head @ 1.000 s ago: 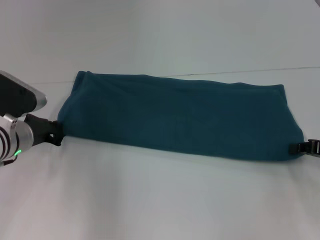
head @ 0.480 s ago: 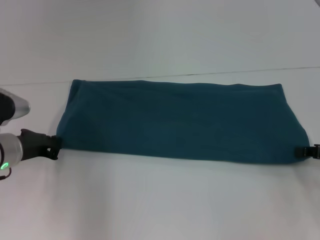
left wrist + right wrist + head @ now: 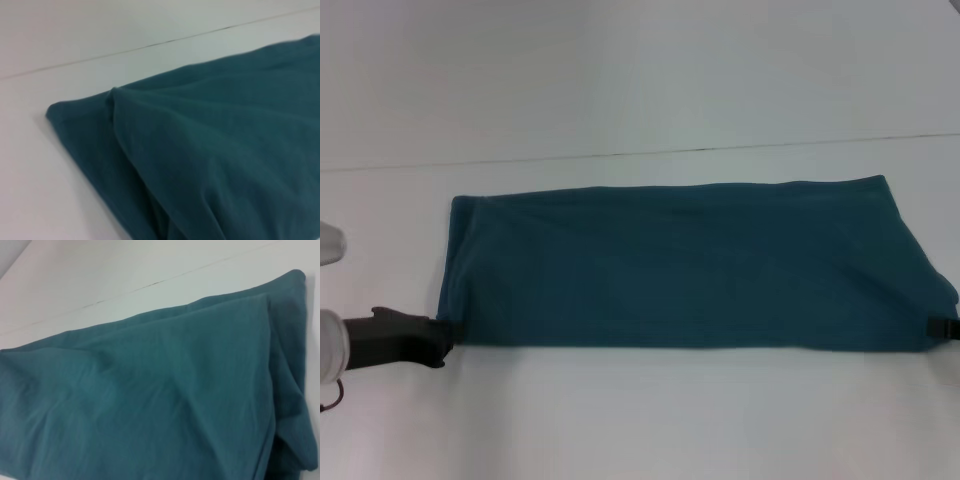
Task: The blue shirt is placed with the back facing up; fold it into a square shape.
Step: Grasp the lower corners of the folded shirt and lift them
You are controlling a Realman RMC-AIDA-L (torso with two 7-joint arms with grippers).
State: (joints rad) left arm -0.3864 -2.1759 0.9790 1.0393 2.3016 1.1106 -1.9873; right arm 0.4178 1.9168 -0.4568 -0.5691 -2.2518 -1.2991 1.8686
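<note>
The blue shirt (image 3: 690,265) lies on the white table as a long folded band running left to right. My left gripper (image 3: 444,337) sits at its near left corner, shut on the fabric there. At the near right corner, only the dark tip of my right gripper (image 3: 946,327) shows at the picture's edge, pinching the cloth. The left wrist view shows the shirt (image 3: 210,150) with layered folds and one far corner. In the right wrist view the shirt (image 3: 150,400) fills most of the picture, with its doubled edge to one side.
The white table (image 3: 640,420) extends in front of the shirt. A thin dark seam (image 3: 720,149) crosses the table behind it. Nothing else lies nearby.
Both grippers have drawn back toward me with the shirt's near corners. The whole band has slid nearer and now lies straighter and flatter.
</note>
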